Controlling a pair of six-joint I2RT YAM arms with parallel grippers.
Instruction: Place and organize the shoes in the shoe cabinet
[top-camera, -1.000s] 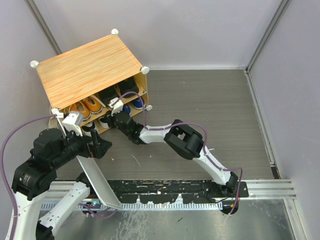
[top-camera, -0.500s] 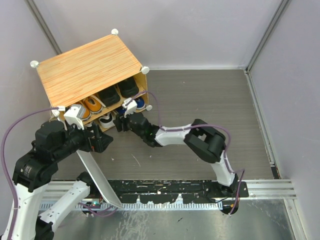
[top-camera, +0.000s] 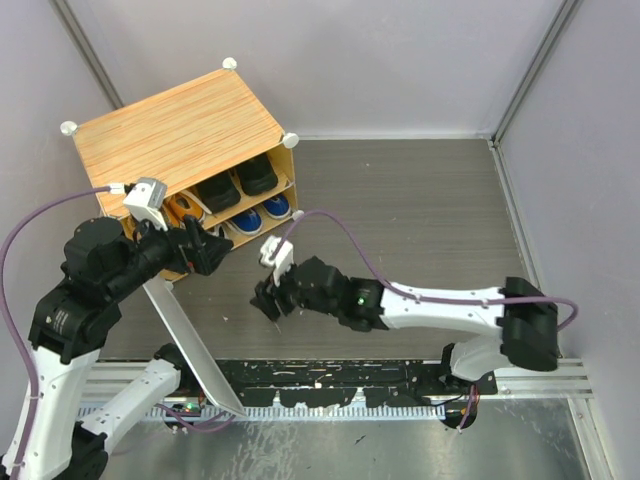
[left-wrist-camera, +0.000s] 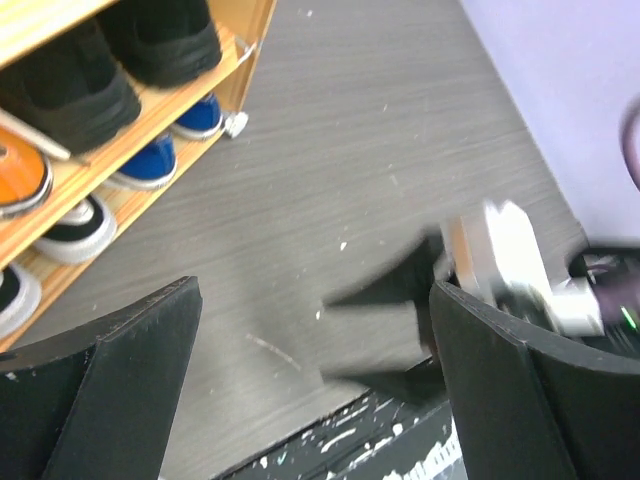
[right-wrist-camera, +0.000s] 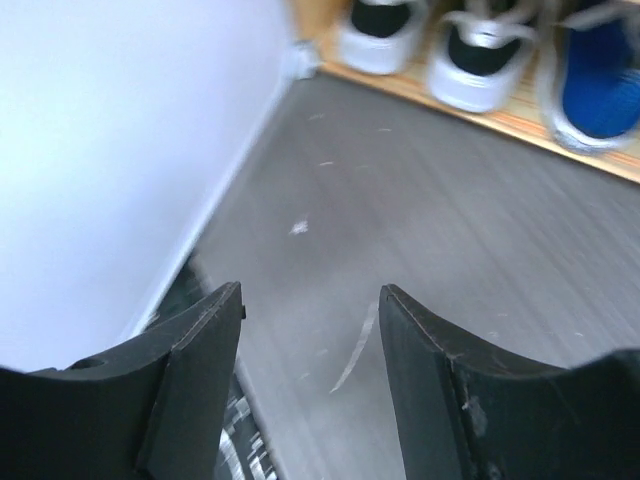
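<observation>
The shoe cabinet (top-camera: 170, 138) stands at the back left, its front open. Black shoes (top-camera: 235, 185) and orange shoes (top-camera: 184, 211) sit on the upper shelf. Blue shoes (top-camera: 271, 207) and black-and-white shoes (top-camera: 244, 226) sit on the lower one. My right gripper (top-camera: 268, 300) hovers over the floor in front of the cabinet, open and empty (right-wrist-camera: 310, 330). In the right wrist view the black-and-white shoes (right-wrist-camera: 480, 50) and a blue shoe (right-wrist-camera: 595, 100) lie ahead. My left gripper (top-camera: 205, 250) hangs near the cabinet's lower left front, open with nothing between its fingers (left-wrist-camera: 315, 390).
The cabinet's white door panel (top-camera: 190, 345) slants down from the cabinet's left front toward the rail (top-camera: 330, 385) at the near edge. It fills the left of the right wrist view (right-wrist-camera: 100, 150). Grey walls close in the table at the back and right.
My right gripper opened and drew back from the lower shelf toward the near edge, leaving the shoes on the shelf. The left arm shifted slightly toward the cabinet.
</observation>
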